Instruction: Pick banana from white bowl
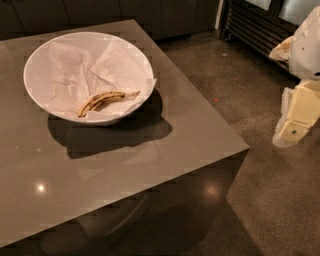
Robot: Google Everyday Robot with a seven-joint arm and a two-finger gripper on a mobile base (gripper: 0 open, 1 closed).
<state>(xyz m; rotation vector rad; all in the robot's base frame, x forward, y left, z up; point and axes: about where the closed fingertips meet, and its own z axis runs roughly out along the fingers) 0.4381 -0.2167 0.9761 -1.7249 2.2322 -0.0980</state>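
The white bowl (pixel 37 60) stands on the far left part of the grey table and is lined with crumpled white paper. The banana (pixel 102 100), dull yellow with dark brown streaks, lies on the paper at the bowl's near side, its thin stem pointing right. My gripper (pixel 292 127) hangs at the right edge of the view, beyond the table's right edge and above the floor, well to the right of the bowl. It holds nothing that I can see.
The grey table (pixel 150 165) has its right corner near the middle right of the view. Speckled floor (pixel 260 200) lies to the right. Dark cabinets (pixel 150 12) run along the back, and a dark appliance (pixel 260 25) stands at the back right.
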